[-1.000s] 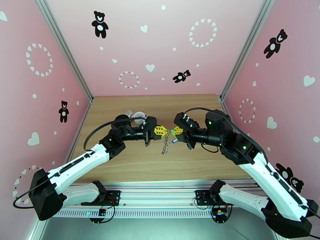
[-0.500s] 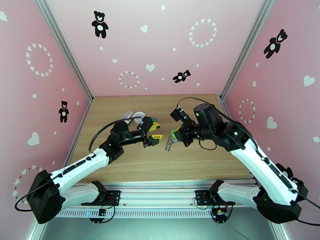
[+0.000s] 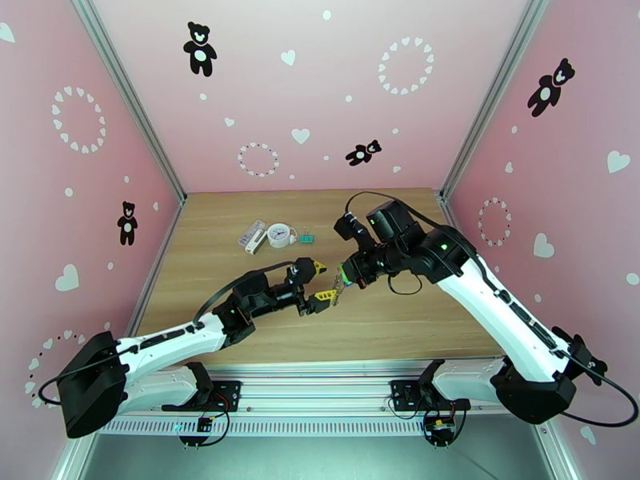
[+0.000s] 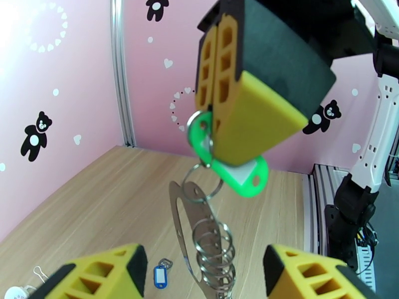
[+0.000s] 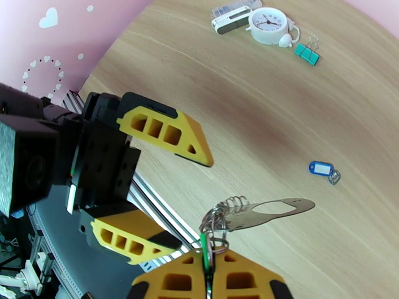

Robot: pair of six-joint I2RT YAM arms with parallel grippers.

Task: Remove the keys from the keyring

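Observation:
My right gripper is shut on the green key and holds it above the table. From that key hangs the keyring, a flat silvery oval loop with a stack of small metal rings. The left wrist view has the right gripper pinching the green key from above. My left gripper is open just left of the dangling keyring, its yellow fingers apart and touching nothing. The blue key lies loose on the wood.
A white clock, a teal binder clip and a small white box sit at the back left of the wooden table. Pink walls close in the left, back and right sides.
My left gripper opened, let go and dropped back toward the near side. The right arm swung up and back, carrying the green key and the keyring.

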